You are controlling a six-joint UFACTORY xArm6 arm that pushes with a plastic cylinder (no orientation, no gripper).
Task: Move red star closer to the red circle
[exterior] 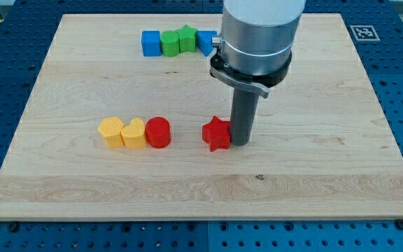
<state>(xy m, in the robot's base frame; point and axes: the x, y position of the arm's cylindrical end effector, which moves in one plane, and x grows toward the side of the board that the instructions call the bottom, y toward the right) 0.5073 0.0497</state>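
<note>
The red star (pixel 216 134) lies on the wooden board near the middle, a little toward the view's bottom. The red circle (pixel 157 132) stands to its left with a gap about one block wide between them. My tip (pixel 241 143) is down on the board right at the star's right side, touching or almost touching it. The arm's grey body rises above it toward the view's top.
A yellow hexagon-like block (pixel 110 131) and a yellow heart (pixel 133 134) sit in a row touching the red circle's left side. At the view's top a row holds a blue block (pixel 150 43), a green block (pixel 169 43), a green star (pixel 186 38) and a blue block (pixel 206 40) partly behind the arm.
</note>
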